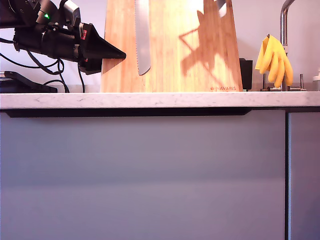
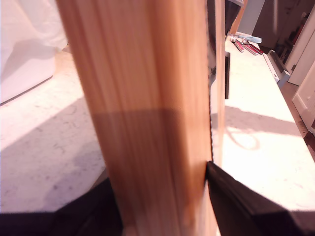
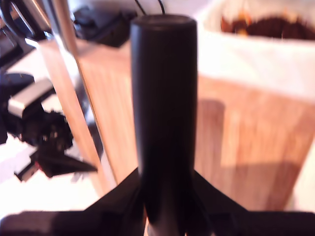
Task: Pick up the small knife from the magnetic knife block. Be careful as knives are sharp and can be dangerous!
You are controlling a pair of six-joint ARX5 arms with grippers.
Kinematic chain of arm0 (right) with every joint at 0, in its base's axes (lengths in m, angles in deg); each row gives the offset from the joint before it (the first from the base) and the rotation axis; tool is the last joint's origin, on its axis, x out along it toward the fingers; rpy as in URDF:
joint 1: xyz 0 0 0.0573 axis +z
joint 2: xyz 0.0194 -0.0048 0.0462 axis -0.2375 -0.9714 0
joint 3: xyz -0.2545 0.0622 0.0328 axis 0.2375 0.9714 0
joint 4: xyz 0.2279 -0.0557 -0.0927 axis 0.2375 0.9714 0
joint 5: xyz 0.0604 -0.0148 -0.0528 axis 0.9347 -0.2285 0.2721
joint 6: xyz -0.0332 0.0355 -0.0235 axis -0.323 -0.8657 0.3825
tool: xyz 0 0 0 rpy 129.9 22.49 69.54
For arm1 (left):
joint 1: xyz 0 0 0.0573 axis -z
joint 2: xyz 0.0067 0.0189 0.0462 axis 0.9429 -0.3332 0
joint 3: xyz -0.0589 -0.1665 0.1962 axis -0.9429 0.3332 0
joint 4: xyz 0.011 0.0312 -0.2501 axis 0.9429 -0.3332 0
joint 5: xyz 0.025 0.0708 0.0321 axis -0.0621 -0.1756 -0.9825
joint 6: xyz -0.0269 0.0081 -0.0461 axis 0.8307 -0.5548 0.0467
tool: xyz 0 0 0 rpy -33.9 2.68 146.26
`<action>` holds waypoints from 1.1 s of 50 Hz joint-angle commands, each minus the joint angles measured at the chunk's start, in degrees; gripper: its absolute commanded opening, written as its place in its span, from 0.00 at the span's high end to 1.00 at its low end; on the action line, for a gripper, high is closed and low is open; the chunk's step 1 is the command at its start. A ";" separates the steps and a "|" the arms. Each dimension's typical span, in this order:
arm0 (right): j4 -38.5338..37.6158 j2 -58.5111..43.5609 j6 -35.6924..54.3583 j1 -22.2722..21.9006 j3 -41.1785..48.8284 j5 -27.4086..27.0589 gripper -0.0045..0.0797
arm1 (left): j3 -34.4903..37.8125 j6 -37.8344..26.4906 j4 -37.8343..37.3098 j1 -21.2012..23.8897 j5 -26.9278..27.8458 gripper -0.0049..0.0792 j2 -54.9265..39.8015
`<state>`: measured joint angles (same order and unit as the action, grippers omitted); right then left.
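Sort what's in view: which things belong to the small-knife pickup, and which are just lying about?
Job in hand: small knife; magnetic knife block; my first gripper, jaws astride the block's edge; my second gripper, jaws around a black handle.

Lying about: bread knife on the block; yellow gloves; faucet; cables.

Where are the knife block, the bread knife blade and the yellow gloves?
magnetic knife block [image 1: 170, 55]: exterior view, bare wood of its front face.
bread knife blade [image 1: 142, 40]: exterior view, middle of the serrated blade.
yellow gloves [image 1: 275, 60]: exterior view, the hanging fingers.
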<state>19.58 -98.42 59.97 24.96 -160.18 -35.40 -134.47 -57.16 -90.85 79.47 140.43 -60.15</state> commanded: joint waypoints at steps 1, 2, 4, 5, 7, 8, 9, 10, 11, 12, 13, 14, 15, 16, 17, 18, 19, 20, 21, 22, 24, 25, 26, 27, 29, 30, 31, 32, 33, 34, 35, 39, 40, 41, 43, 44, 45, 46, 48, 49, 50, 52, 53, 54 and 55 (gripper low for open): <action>1.07 0.63 0.13 -0.96 -0.11 0.46 0.96 | -0.87 -2.14 2.27 0.24 -0.92 0.97 -0.20; 1.57 0.63 0.13 -1.20 -0.11 0.44 0.96 | -0.87 -2.14 2.25 0.24 -0.92 0.97 -0.20; 2.58 0.63 0.15 -1.57 -0.11 0.44 0.96 | -0.87 -2.14 2.23 0.24 -0.92 0.97 -0.20; 2.95 0.63 0.17 -1.73 -0.11 0.44 0.96 | -0.87 -2.14 2.25 0.24 -0.92 0.97 -0.20; 3.80 0.63 0.46 -2.05 -0.11 0.39 0.96 | -0.87 -2.14 2.25 0.24 -0.92 0.97 -0.20; 4.04 0.66 0.59 -2.16 -0.11 0.35 0.96 | -0.87 -2.14 2.25 0.24 -0.92 0.97 -0.20; 4.24 0.68 0.85 -2.29 -0.11 0.28 0.96 | -0.87 -2.14 2.23 0.24 -0.92 0.97 -0.20; 4.46 0.81 1.07 -2.43 -0.11 0.20 0.96 | -0.87 -2.14 2.25 0.24 -0.92 0.97 -0.20; 4.52 0.87 1.66 -2.47 -0.11 0.09 0.96 | -0.87 -2.14 2.23 0.24 -0.92 0.97 -0.20; 4.57 0.92 1.90 -2.56 -0.11 -0.13 0.96 | -0.87 -2.14 2.19 0.24 -0.92 0.97 -0.20; 4.59 1.01 1.90 -2.64 -0.11 -0.35 0.96 | -0.87 -2.14 2.21 0.24 -0.92 0.97 -0.20; 4.70 1.16 2.27 -2.69 -0.11 -0.68 0.96 | -0.87 -2.14 2.19 0.24 -0.92 0.97 -0.20; 4.81 1.31 2.38 -2.73 -0.11 -1.25 0.96 | -0.87 -2.14 2.14 0.24 -0.92 0.97 -0.20; 4.87 1.44 2.67 -2.73 -0.11 -1.92 0.96 | -0.87 -2.14 2.10 0.24 -0.92 0.97 -0.20; 5.05 1.60 2.95 -2.73 -0.11 -2.38 0.96 | -0.87 -2.14 2.10 0.24 -0.92 0.97 -0.20; 5.20 1.68 2.95 -2.73 -0.11 -3.13 0.96 | -0.87 -2.14 2.08 0.24 -0.92 0.97 -0.20; 5.31 1.84 3.15 -2.73 -0.11 -3.87 0.96 | -0.87 -2.14 2.01 0.24 -0.94 0.97 -0.20; 5.49 1.92 3.15 -2.73 -0.11 -4.44 0.96 | -0.87 -2.14 1.99 0.24 -0.94 0.97 -0.20; 5.66 2.01 3.34 -2.73 -0.11 -5.05 0.96 | -0.87 -2.14 1.99 0.24 -0.96 0.97 -0.20; 5.86 2.16 3.58 -2.73 -0.11 -5.44 0.96 | -0.87 -2.12 1.97 0.24 -0.96 0.97 -0.20; 6.47 2.38 4.11 -2.73 -0.11 -6.47 0.96 | -0.87 -2.12 1.97 0.24 -0.98 0.97 -0.20; 6.78 2.45 4.24 -2.73 -0.11 -6.84 0.96 | -0.87 -2.12 1.97 0.24 -0.98 0.97 -0.20; 7.04 2.47 4.50 -2.73 -0.11 -7.32 0.96 | -0.87 -2.12 1.97 0.24 -0.98 0.97 -0.20; 7.32 2.49 4.57 -2.73 -0.11 -7.72 0.96 | -0.87 -2.12 1.97 0.24 -0.98 0.97 -0.20; 7.82 2.54 4.66 -2.75 -0.11 -8.41 0.96 | -0.87 -2.12 1.97 0.24 -1.11 0.97 -0.20; 8.07 2.56 4.63 -2.73 -0.11 -8.76 0.96 | -0.87 -2.10 1.95 0.24 -1.22 0.97 -0.20; 8.22 2.56 4.66 -2.75 -0.11 -8.98 0.96 | -0.87 -2.08 1.95 0.24 -1.38 0.97 -0.20; 8.35 2.56 4.68 -2.75 -0.11 -9.31 0.96 | -0.87 -2.08 1.95 0.24 -1.49 0.97 -0.20; 8.41 2.56 4.66 -2.75 -0.11 -9.55 0.96 | -0.87 -2.08 1.92 0.24 -1.57 0.97 -0.20; 8.44 2.56 4.66 -2.73 -0.11 -9.79 0.96 | -0.87 -2.01 1.92 0.24 -1.60 0.97 -0.20; 8.44 2.56 4.68 -2.73 -0.11 -9.88 0.96 | -0.87 -1.99 1.92 0.24 -1.60 0.97 -0.20; 8.87 2.56 4.76 -2.73 -0.11 -10.12 0.96 | -0.87 -1.95 1.90 0.24 -1.62 0.97 -0.20; 9.18 2.56 4.76 -2.73 -0.11 -10.23 0.96 | -0.87 -1.95 1.90 0.24 -1.62 0.97 -0.20; 9.57 2.56 4.74 -2.73 -0.11 -10.34 0.96 | -0.87 -1.95 1.90 0.24 -1.62 0.97 -0.20; 10.29 2.56 4.74 -2.73 -0.11 -10.62 0.96 | -0.87 -1.95 1.88 0.24 -1.62 0.97 -0.20; 10.56 2.56 4.74 -2.73 -0.11 -10.73 0.96 | -0.87 -1.95 1.86 0.24 -1.62 0.97 -0.20; 10.80 2.56 4.70 -2.75 -0.11 -10.80 0.96 | -0.87 -1.95 1.84 0.24 -1.64 0.97 -0.20; 10.95 2.56 4.70 -2.75 -0.11 -10.80 0.96 | -0.87 -1.95 1.79 0.24 -1.66 0.97 -0.20; 11.41 2.56 4.70 -2.78 -0.11 -10.78 0.96 | -0.87 -1.95 1.75 0.24 -1.79 0.97 -0.20; 11.67 2.56 4.70 -2.80 -0.11 -10.80 0.96 | -0.87 -1.95 1.73 0.24 -1.86 0.97 -0.20; 11.85 2.56 4.70 -2.86 -0.11 -10.80 0.96 | -0.87 -1.95 1.75 0.24 -1.95 0.97 -0.20; 12.31 2.56 4.70 -3.15 -0.11 -10.78 0.96 | -0.87 -1.97 1.75 0.24 -2.08 0.97 -0.20; 12.59 2.56 4.72 -3.17 -0.11 -10.78 0.96 | -0.87 -1.97 1.75 0.24 -2.10 0.97 -0.20; 12.81 2.56 4.79 -3.17 -0.09 -10.80 0.96 | -0.87 -1.97 1.75 0.24 -2.16 0.97 -0.20; 12.98 2.56 4.79 -3.17 -0.09 -10.80 0.96 | -0.87 -1.97 1.75 0.24 -2.23 0.97 -0.20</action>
<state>32.45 -97.72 64.61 22.03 -160.18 -46.20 -134.47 -57.14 -91.13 79.33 139.97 -60.15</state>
